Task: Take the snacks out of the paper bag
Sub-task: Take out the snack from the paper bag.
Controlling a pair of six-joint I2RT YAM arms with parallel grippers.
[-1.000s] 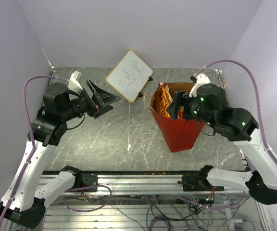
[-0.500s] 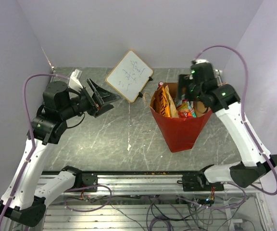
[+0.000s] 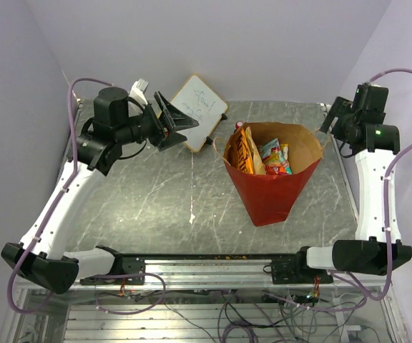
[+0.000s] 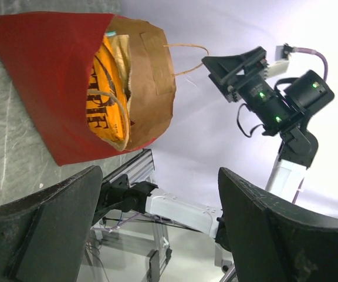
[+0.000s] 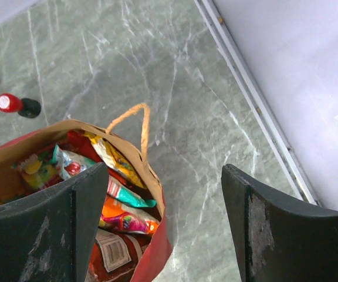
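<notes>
The paper bag [image 3: 270, 189], red outside and brown inside, stands open at the table's right middle. It holds several snacks: a tall orange packet [image 3: 245, 151] at its left wall and teal, red and yellow packets [image 3: 275, 157] beside it. My left gripper [image 3: 184, 128] is open and empty, held high near the back left and aimed at the bag [image 4: 51, 88]. The orange packet [image 4: 107, 100] shows in its view. My right gripper [image 3: 332, 118] is open and empty, up at the back right above the bag's rim [image 5: 151, 170]. The packets [image 5: 119, 194] lie below it.
A white whiteboard [image 3: 202, 103] lies at the back of the table, partly behind the left gripper. A small red-capped object [image 5: 7, 103] lies on the table behind the bag. A metal rail [image 5: 257, 100] runs along the table's right edge by the purple wall.
My right gripper has moved away from the bag's mouth, empty, and swung back to the far right. My left arm has moved toward the back by the whiteboard.
</notes>
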